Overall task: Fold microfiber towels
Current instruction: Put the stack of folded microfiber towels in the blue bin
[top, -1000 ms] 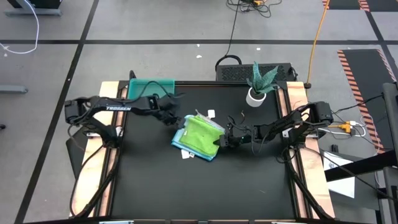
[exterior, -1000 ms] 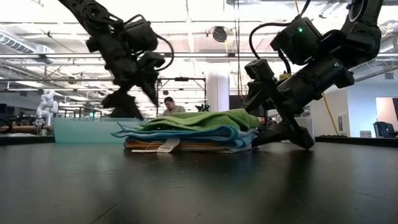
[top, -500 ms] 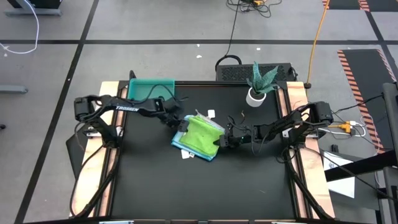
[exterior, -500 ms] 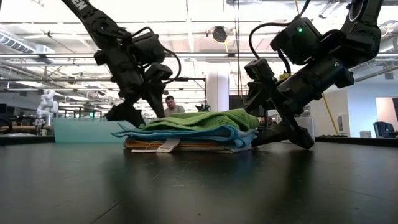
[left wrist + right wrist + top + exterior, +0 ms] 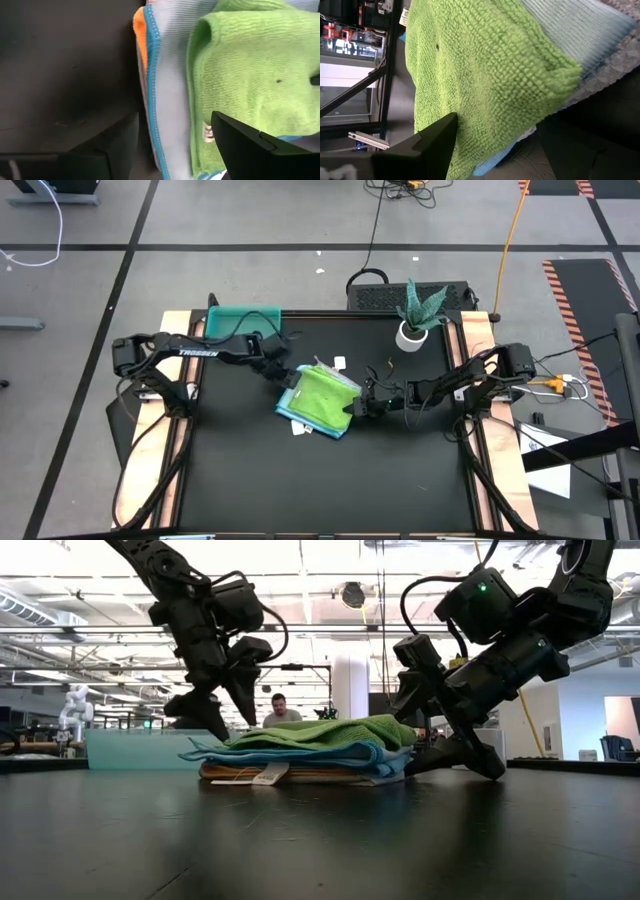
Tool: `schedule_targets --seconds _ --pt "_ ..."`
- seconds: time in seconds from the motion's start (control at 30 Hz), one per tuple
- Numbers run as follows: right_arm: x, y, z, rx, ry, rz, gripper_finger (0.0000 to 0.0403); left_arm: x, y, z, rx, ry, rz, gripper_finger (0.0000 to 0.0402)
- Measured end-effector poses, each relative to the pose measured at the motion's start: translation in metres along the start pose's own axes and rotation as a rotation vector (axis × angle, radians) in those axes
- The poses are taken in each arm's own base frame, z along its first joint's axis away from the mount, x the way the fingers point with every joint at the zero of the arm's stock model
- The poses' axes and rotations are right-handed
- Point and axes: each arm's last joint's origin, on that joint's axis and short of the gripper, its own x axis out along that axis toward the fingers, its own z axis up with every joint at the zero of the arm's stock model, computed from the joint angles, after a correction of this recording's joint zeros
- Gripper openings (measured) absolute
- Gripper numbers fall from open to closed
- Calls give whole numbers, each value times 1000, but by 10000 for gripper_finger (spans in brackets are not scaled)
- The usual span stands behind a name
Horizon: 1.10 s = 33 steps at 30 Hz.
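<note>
The microfiber towels lie in one flat stack (image 5: 320, 402) in the middle of the table. The green one (image 5: 320, 732) is on top, with blue (image 5: 300, 753), orange (image 5: 139, 35) and grey layers under it. My left gripper (image 5: 287, 377) hangs open just above the stack's left edge, slanting down. One finger (image 5: 250, 150) is over the green towel and the other is over the bare table. My right gripper (image 5: 357, 406) is open at the stack's right corner, low over the table, with the green towel's corner (image 5: 555, 70) in front of it. My right gripper has its open fingers (image 5: 470, 755) standing around the stack's right corner, coming in low from the table's right side. I cannot tell whether they touch the towels.
A teal tray (image 5: 245, 320) stands at the far left of the table. A potted plant in a white pot (image 5: 412, 330) stands at the far right. White tags (image 5: 268, 775) stick out of the stack at its near side. A person shows in the room behind.
My left gripper has come a little nearer the stack's left edge and slightly lower, staying open. The right gripper and the towels have kept still.
</note>
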Motion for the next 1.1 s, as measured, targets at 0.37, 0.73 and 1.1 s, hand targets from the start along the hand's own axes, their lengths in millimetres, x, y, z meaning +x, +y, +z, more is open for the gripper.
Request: schedule_targets --seconds 0.37,0.73,1.1 --pt "0 0 0 0 -1 1 265 0 0 1 15 -28 11 250" --pt "0 0 0 0 -2 0 265 5 4 -2 8 -29 1 250" --pt "0 0 0 0 -2 1 265 25 7 0 8 7 -11 250"
